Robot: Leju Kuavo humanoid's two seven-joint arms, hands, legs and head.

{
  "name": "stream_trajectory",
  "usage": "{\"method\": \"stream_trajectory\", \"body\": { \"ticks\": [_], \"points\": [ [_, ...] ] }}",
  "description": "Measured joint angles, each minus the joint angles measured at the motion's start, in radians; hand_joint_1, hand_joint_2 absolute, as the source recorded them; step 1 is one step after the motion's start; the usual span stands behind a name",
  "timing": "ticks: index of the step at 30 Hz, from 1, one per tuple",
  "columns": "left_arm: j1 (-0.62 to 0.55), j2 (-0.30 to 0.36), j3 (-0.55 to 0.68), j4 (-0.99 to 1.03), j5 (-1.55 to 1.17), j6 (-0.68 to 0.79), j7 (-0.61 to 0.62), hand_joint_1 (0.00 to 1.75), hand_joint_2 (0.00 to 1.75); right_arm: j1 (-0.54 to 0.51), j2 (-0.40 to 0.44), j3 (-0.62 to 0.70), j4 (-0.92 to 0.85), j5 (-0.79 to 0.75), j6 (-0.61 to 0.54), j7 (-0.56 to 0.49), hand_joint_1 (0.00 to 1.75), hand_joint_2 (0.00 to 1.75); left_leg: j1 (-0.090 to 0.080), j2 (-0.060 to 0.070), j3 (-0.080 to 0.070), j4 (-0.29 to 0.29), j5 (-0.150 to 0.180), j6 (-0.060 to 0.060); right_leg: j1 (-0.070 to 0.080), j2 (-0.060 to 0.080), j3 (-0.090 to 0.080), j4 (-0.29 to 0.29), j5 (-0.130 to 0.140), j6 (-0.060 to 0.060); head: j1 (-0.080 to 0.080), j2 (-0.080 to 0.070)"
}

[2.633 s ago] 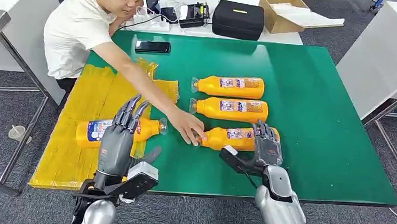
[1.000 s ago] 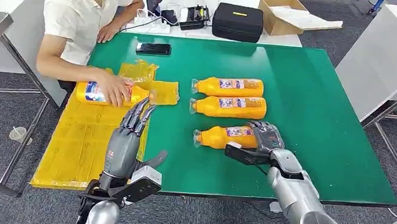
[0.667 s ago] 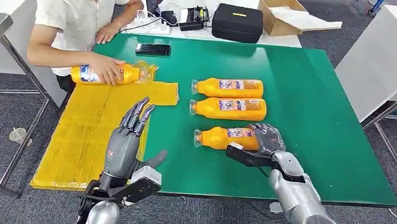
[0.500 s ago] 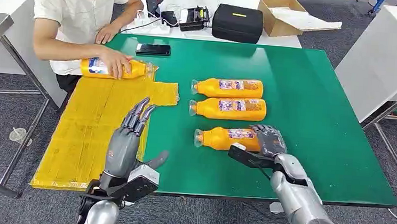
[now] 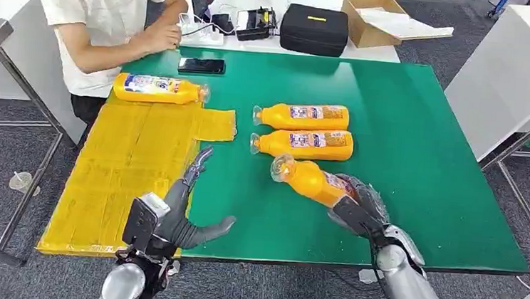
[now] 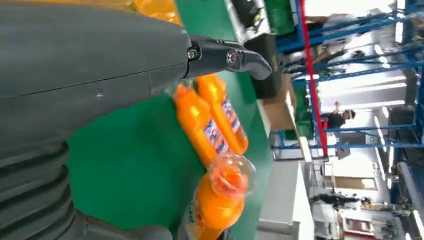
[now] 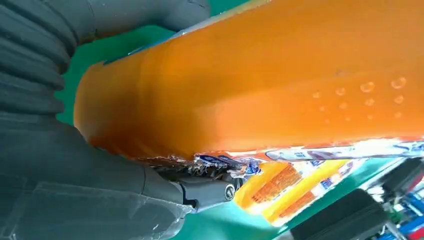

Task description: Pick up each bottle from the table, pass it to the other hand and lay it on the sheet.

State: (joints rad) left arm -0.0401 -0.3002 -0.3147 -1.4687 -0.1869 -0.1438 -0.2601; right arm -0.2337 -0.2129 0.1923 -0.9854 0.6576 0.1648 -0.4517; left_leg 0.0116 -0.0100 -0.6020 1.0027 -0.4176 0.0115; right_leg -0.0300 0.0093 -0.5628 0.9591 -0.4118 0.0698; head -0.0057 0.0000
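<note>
Orange bottle [image 5: 310,179], tilted above the counter's [image 5: 425,162] near edge, is grasped by our right hand [image 5: 361,207]; our left hand [image 5: 185,218] waits beside the yellow sheet [image 5: 125,167], fingers [image 5: 197,164] released.

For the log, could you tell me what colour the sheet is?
Yellow; the sheet shows best in the head view.

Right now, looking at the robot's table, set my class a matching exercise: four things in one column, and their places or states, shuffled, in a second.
Things:
1. right hand
2. left hand
3. bottle by the person
4. phone

States:
A. lying at the yellow sheet's far end
B. open, holding nothing
C. lying on the green table, near the person
D. holding a bottle tilted up off the table

Pairs: 1-D, 2-B, 3-A, 4-C
</note>
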Motion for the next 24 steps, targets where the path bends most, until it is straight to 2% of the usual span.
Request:
{"method": "stream_trajectory", "body": {
  "ticks": [9,17,24],
  "points": [
    [-0.001,0.000,0.007,0.047,0.088,-0.017,0.034,0.00,1.75,0.024,0.000,0.015,-0.082,-0.064,0.028,-0.018,1.75,1.75,0.000,-0.001,-0.007,0.000,0.001,0.000,0.000,0.000,-0.005,0.001,0.000,0.000,0.000,0.000],
    [-0.008,0.000,0.006,0.092,0.115,-0.018,0.039,0.00,1.75,0.016,0.057,0.060,-0.124,-0.093,0.035,-0.020,1.75,1.75,0.000,-0.001,-0.013,0.000,0.002,0.001,0.000,-0.001,-0.010,0.002,0.000,0.000,0.000,0.000],
    [-0.021,0.000,-0.012,0.131,0.106,-0.018,0.040,0.00,1.75,0.013,0.161,0.113,-0.180,-0.125,0.017,-0.034,1.75,1.75,0.000,-0.001,-0.015,0.000,0.002,0.001,0.000,0.000,-0.014,0.002,0.000,0.000,0.000,0.000]
  ]
}}
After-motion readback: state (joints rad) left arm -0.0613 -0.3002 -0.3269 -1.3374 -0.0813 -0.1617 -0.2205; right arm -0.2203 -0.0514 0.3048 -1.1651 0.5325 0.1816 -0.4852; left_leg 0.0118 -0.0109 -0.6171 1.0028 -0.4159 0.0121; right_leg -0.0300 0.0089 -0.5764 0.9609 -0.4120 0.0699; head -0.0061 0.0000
